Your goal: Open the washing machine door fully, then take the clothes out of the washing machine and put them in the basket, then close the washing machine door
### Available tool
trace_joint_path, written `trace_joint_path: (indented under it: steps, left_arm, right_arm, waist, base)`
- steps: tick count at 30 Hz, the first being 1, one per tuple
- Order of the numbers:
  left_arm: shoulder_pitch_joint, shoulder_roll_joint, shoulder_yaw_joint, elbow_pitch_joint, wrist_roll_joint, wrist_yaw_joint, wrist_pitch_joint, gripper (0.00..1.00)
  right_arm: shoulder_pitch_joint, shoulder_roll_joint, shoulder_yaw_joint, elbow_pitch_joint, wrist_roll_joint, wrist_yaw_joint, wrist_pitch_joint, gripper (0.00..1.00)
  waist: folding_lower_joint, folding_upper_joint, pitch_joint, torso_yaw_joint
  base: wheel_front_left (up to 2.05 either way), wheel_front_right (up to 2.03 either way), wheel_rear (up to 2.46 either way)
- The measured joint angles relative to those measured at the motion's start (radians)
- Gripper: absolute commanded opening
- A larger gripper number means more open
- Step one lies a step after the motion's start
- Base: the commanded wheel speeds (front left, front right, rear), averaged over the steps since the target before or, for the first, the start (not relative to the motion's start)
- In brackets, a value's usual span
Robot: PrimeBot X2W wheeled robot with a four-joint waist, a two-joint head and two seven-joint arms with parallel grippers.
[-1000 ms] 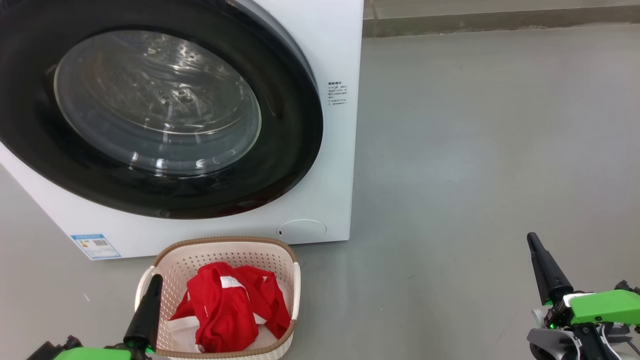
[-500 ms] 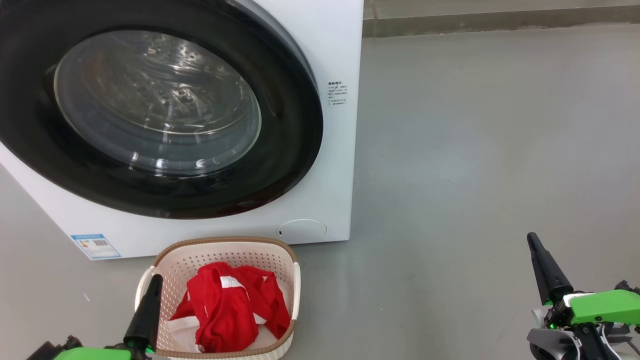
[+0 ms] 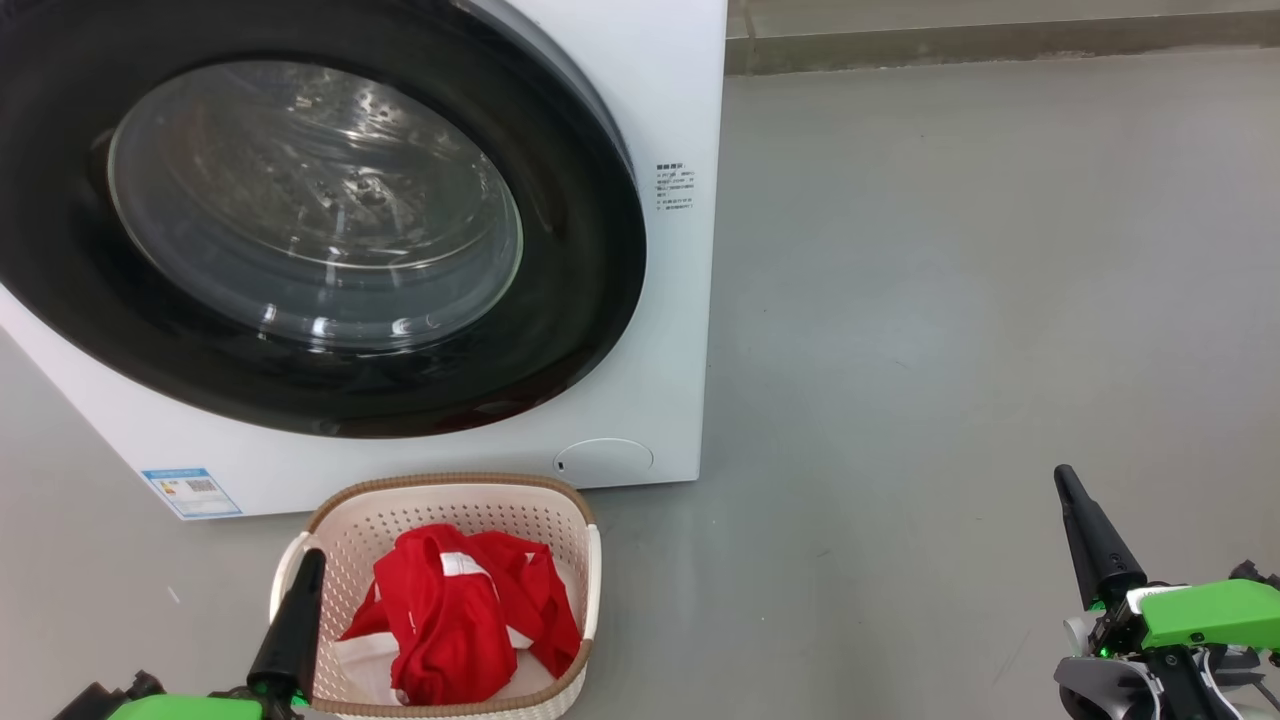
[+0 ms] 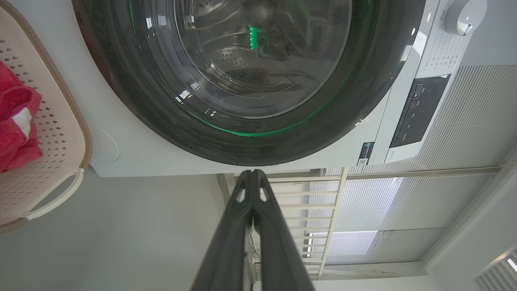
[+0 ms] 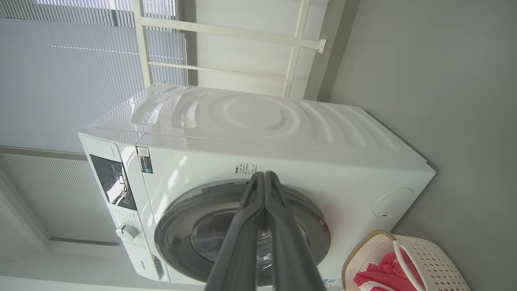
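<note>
Both the left claw [image 4: 252, 173] and right claw [image 5: 264, 175] closed, empty.

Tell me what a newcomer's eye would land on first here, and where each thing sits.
The washing machine door, a big glossy black ring around bulging glass, looks shut and dominates the upper left of the head view. Next comes the bright red of the clothes, heaped in the basket just in front of the washing machine. The left gripper and right gripper sit at the bottom corners, fingers together, holding nothing.
</note>
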State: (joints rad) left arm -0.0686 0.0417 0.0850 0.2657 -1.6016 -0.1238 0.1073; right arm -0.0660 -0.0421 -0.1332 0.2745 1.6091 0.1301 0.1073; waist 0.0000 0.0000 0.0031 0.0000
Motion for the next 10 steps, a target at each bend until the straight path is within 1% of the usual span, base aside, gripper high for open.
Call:
trace_joint_path:
  steps: [10]
  left_arm:
    - [0.000,0.000,0.000,0.000,0.000,0.000,0.000,0.00]
  right_arm:
    - [0.000,0.000,0.000,0.000,0.000,0.000,0.000,0.00]
  waist:
    - [0.0000,0.0000,0.000,0.000]
  base:
    - [0.00,0.00,0.00]
